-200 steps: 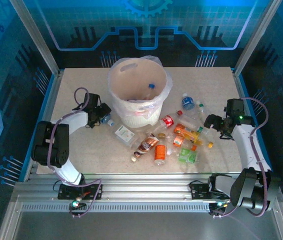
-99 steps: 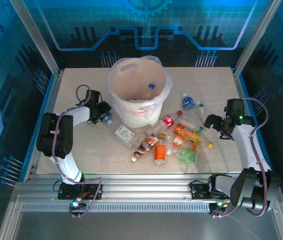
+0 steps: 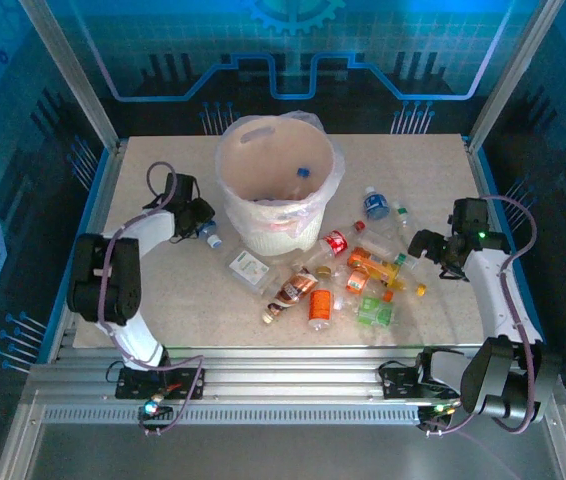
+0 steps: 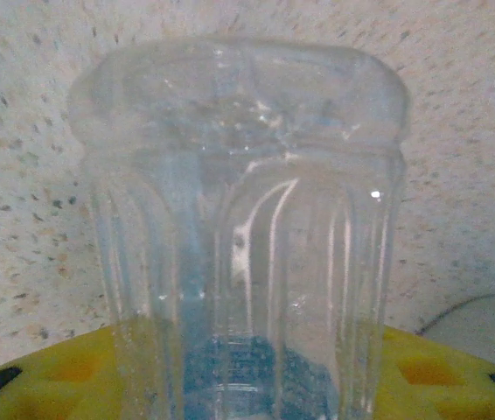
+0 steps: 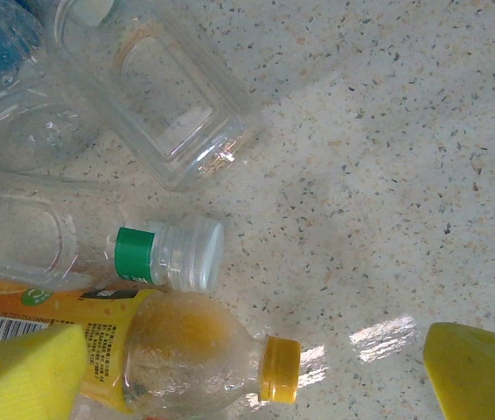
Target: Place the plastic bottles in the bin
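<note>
overhead view: blue-tinted surround, counter [image 3: 413,170] evenly lit, soft low-res
left wrist: clear bottle [image 4: 239,219] very close, blurry
right wrist: sharp, glare patch on counter lower right

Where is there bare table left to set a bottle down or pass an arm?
Bare: the near-left table between the left arm and the bottle pile, and the far-right corner behind the pile. Crowded: from the bin across to the right gripper.
</note>
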